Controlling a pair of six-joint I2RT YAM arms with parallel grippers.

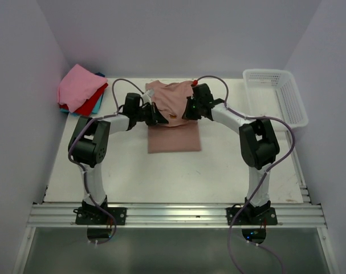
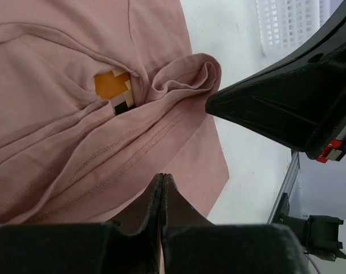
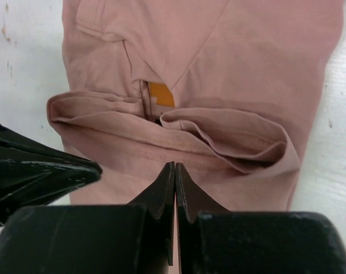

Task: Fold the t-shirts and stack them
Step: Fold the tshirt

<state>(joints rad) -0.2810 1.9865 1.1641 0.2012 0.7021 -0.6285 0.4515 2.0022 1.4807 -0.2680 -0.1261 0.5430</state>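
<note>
Soft, creased dusty-pink shirt [image 1: 174, 137] is lying at centre of table [image 1: 161, 171], hem showing stitch rows; L claw [image 2: 162, 180] and R claw [image 3: 174, 168] are each pinching its bunched fold, jaws fully closed.

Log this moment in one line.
left hand: shut on dusty-pink t-shirt | right hand: shut on it | fold: partway, cloth bunched mid-table | folded stack: far-left corner

counter [image 1: 230, 165]: white, middle of frame | centre: pink shirt [image 1: 174, 137], lower part flat, upper part bunched | upper left: stack [image 1: 80, 90] of folded shirts, bright pink over red and blue | upper right: white lattice basket [image 1: 293, 97]
</note>
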